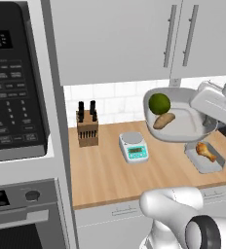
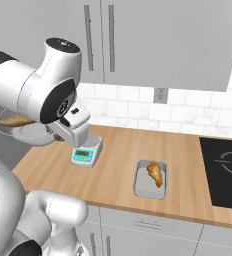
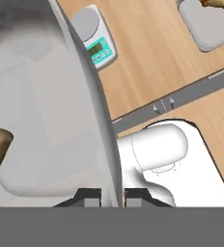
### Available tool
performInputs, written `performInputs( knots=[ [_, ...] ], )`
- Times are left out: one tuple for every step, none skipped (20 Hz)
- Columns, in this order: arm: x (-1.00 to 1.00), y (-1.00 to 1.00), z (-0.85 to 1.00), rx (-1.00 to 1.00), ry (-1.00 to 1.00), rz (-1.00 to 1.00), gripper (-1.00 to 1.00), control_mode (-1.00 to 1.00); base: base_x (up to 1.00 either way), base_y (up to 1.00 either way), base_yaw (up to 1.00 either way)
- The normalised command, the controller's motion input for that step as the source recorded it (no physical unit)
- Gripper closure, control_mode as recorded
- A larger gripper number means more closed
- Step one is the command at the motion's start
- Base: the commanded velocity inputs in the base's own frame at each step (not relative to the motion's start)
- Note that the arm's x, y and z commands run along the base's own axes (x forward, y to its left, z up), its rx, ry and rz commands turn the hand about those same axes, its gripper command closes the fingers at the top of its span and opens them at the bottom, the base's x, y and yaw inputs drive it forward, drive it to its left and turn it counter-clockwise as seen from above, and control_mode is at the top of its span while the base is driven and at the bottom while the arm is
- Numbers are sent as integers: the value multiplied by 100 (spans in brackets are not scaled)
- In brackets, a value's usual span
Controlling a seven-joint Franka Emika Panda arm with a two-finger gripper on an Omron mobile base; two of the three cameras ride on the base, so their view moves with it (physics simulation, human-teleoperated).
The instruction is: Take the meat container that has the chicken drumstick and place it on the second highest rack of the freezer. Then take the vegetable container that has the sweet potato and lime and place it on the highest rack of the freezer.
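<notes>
- Currently the gripper [image 3: 112, 195] is clenched on the rim of the vegetable container [image 1: 183, 127], a pale shallow bowl held up in the air above the wooden counter [image 1: 110, 170], roughly level.
- Inside the bowl sit a green lime [image 1: 160, 103] and, just beside it, a brown sweet potato [image 1: 164, 120], its long axis running across the bowl.
- From the hand view, the rim passes upright between the two dark fingertips, with the bowl's hollow to one side.
- Below and to the right in the left base view, the meat container [image 1: 205, 158] with the chicken drumstick [image 1: 205, 151] rests on the counter, apart from the gripper.
- A small kitchen scale [image 1: 133, 146] and a knife block [image 1: 87, 127] stand further left on the counter.
- No freezer is visible, so the coming carry likely needs the base to turn away from this counter.
</notes>
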Motion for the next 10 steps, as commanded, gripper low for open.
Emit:
performInputs(
  knots=[
    [-2,15,0,22,0,0,100,-100,0,0,0],
    [-6,18,0,18,-2,0,100,-100,0,0,0],
    [-15,26,0,11,-6,0,100,-100,0,0,0],
    [-25,26,0,9,-8,0,100,-100,0,0,0],
    [-29,24,0,7,-9,0,100,-100,0,0,0],
    [0,0,0,0,0,0,100,100,-40,19,0],
    [0,0,0,0,0,0,100,100,-50,12,0],
    [0,0,0,0,0,0,100,100,-55,11,0],
    [0,0,0,0,0,0,100,100,-66,13,0],
    [0,0,0,0,0,0,100,100,-71,9,0]
  ],
)
